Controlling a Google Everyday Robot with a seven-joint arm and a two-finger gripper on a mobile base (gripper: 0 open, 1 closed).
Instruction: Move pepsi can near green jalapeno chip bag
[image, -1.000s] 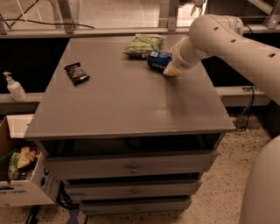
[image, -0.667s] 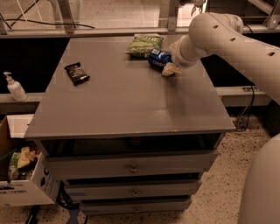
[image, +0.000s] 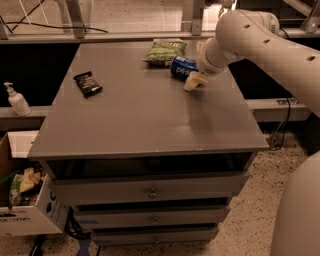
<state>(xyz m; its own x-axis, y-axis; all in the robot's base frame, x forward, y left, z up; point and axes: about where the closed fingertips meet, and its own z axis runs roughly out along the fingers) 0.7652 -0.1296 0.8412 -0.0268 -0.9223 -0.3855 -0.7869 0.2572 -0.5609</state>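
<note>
Seemingly finishing the placement: leaving can (image: 182, 67) lying at one o'clock on table (image: 150, 117), just beside bag (image: 164, 52) at twelve, holding gripper (image: 195, 80) low at the can's four o'clock, grip fully open, next likely needing a clean retreat without nudging the can.

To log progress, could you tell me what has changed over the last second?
The gripper has opened a little wider. The gripper stays close beside the pepsi can, which lies next to the green jalapeno chip bag; the black snack packet remains on the left of the table.
</note>
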